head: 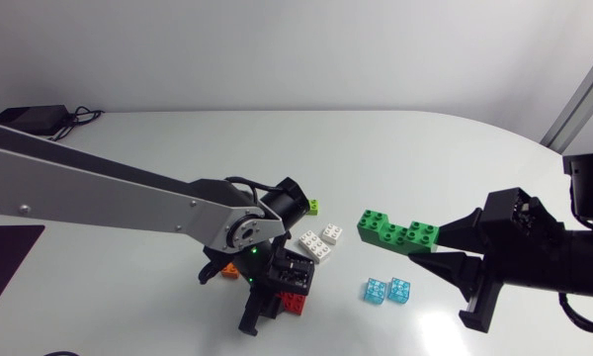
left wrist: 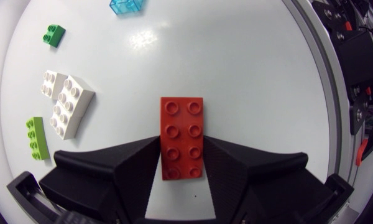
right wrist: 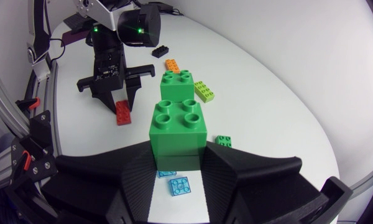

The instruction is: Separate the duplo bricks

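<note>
A red eight-stud brick (left wrist: 183,134) lies flat on the white table (head: 455,148), studs up. My left gripper (left wrist: 182,158) points down over it, fingers slightly apart, with the brick's near half between them. In the head view the brick (head: 295,302) shows beside that gripper (head: 280,297). From the right wrist view its fingers (right wrist: 105,102) stand spread with the brick (right wrist: 122,113) on the table at their tips. My right gripper (right wrist: 177,162) is shut on a stepped stack of green bricks (right wrist: 177,124) and holds the stack (head: 395,231) above the table right of centre.
Two white bricks (head: 319,242) lie just beyond the left gripper, with a small lime brick (head: 317,207) behind them. Two clear blue bricks (head: 386,290) sit under the green stack. An orange brick (right wrist: 172,64), a black brick (right wrist: 160,51) and a small green brick (right wrist: 222,141) lie scattered.
</note>
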Controlling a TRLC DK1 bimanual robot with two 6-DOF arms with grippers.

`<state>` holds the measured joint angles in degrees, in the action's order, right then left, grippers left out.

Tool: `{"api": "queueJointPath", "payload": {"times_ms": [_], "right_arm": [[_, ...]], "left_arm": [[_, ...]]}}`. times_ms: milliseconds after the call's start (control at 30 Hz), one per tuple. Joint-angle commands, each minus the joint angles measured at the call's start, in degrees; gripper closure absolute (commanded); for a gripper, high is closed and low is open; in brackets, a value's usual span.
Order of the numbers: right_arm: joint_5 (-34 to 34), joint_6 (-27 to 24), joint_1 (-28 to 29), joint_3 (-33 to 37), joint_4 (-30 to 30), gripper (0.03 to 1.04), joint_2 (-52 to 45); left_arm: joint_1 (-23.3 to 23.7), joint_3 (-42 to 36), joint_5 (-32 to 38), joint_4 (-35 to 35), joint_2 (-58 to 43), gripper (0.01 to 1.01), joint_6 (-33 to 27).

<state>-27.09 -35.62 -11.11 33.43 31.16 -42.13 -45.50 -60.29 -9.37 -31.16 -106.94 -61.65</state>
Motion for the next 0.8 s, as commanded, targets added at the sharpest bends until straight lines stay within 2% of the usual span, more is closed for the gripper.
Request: {"api": "queueJointPath", "payload": {"times_ms": [0, 133, 233, 467, 767], "right_arm": [[-0.7, -0.5, 0.3, -0.6, 0.4, 0.76, 0.2], [-0.7, -0.4, 0.2, -0.5, 0.4, 0.76, 0.1], [-0.7, -0.3, 0.0, -0.3, 0.6, 0.76, 0.2], [-1.1, -0.2, -1.5, -0.6, 1.2, 0.76, 0.5], [-1.1, 1.9, -8.1, -1.1, 2.0, 0.76, 1.1]], "left_arm": [[0.1, 1.8, 0.9, 0.4, -2.0, 0.446, 1.0], [-0.3, 2.2, 0.9, -0.3, 0.9, 0.218, 1.1], [0.2, 1.8, 1.0, -0.8, 4.0, 0.149, 0.9], [2.4, -3.7, 0.2, -6.3, 14.7, 0.139, 0.4], [2.4, -10.2, -4.3, -12.6, 17.3, 0.126, -2.7]]}}
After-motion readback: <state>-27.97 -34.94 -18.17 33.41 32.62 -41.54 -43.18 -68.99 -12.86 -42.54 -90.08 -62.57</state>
